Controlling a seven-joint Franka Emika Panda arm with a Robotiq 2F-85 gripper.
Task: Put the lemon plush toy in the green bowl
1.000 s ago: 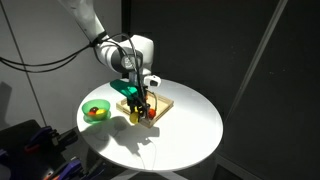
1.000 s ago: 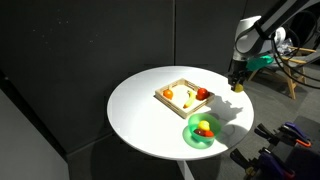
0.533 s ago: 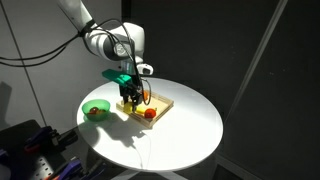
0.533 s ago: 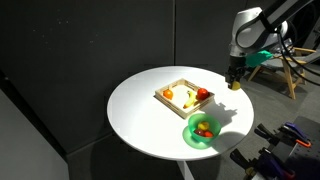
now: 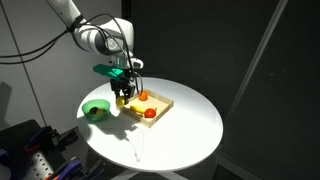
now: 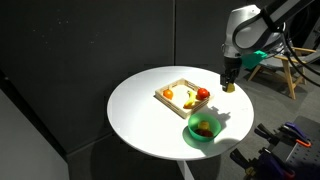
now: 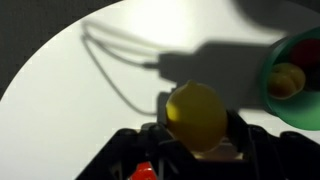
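Note:
My gripper (image 5: 122, 97) is shut on the lemon plush toy (image 7: 197, 113), a pale yellow ball held between the two black fingers (image 7: 200, 138) above the white table. In both exterior views it hangs in the air, and the toy shows at the fingertips (image 6: 227, 87). The green bowl (image 5: 88, 113) stands on the table just beside and below the gripper; it also shows in an exterior view (image 6: 192, 135) and at the right edge of the wrist view (image 7: 270, 80). It holds orange and red round toys.
A square wooden tray (image 5: 161, 105) (image 6: 176, 87) sits mid-table with an orange toy (image 6: 169, 94), a longer yellow toy (image 6: 187, 100) and a red toy (image 6: 202, 94). The round white table (image 5: 185, 130) drops off at its edge. A chair (image 6: 270, 62) stands beyond it.
My gripper has risen and carried the lemon plush toy away from the tray toward the green bowl. The tray and bowl have not moved.

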